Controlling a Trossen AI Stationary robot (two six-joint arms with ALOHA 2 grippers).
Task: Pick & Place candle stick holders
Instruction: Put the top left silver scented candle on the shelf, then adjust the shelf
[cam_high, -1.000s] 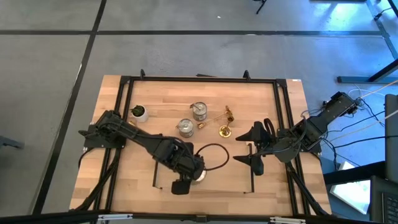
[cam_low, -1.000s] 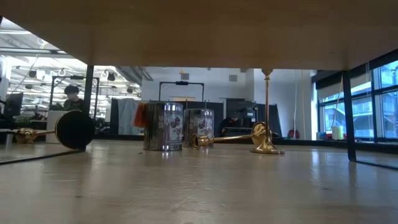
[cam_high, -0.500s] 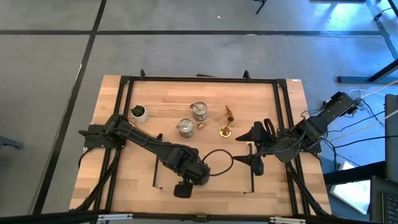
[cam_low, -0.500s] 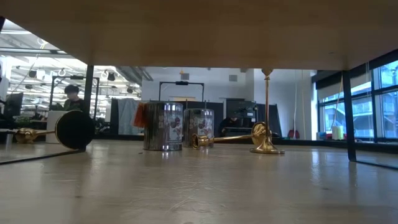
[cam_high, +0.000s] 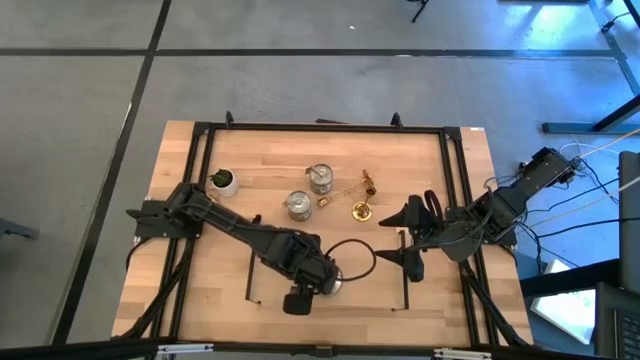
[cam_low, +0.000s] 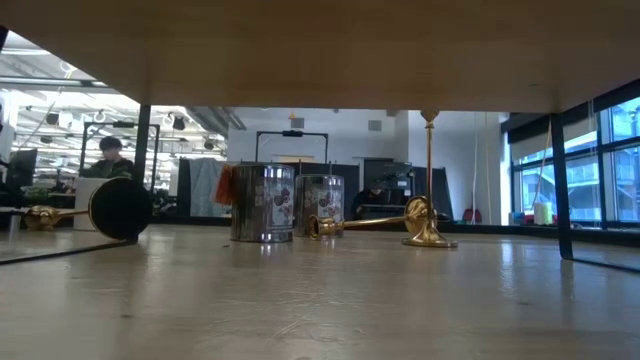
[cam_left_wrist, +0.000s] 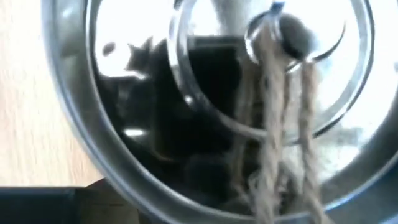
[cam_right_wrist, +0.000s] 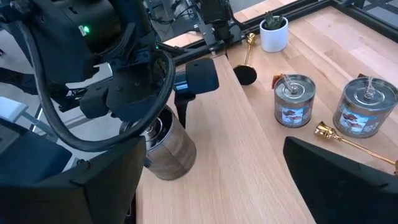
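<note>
Showing three candle stick holders and three lidded silver tins on a pale wooden bench (cam_high: 440, 170), with the upright brass holder (cam_high: 361, 211) taken as landmark. Its slim stem stands vertical on its round base.

A second brass holder (cam_high: 345, 190) lies flat, just beside the landmark. Its long axis runs diagonally, with the round base behind the landmark and the cup end pointing toward the two silver tins. These, the far silver tin (cam_high: 320, 179) and the near silver tin (cam_high: 297, 205), stand upright to the landmark's left in the high view.

A third brass holder (cam_low: 120, 208) lies on its side well apart from the landmark, beyond the silver pair and near a small potted plant (cam_high: 224, 181). In the low view its dark round base faces the camera and its stem points away to the side.

The third silver tin (cam_right_wrist: 168, 155) stands upright toward the bench's front edge, well apart from the landmark. A pale twisted cord (cam_left_wrist: 273, 124) lies across its top. The left pincer (cam_high: 318, 285) sits directly over it; it is partly closed.

The right pincer (cam_high: 403, 240) waits to the landmark's right, released and empty.

A black frame (cam_high: 320, 127) borders the bench. Beyond it are grey floor, tall windows and a seated person (cam_low: 112, 155).
</note>
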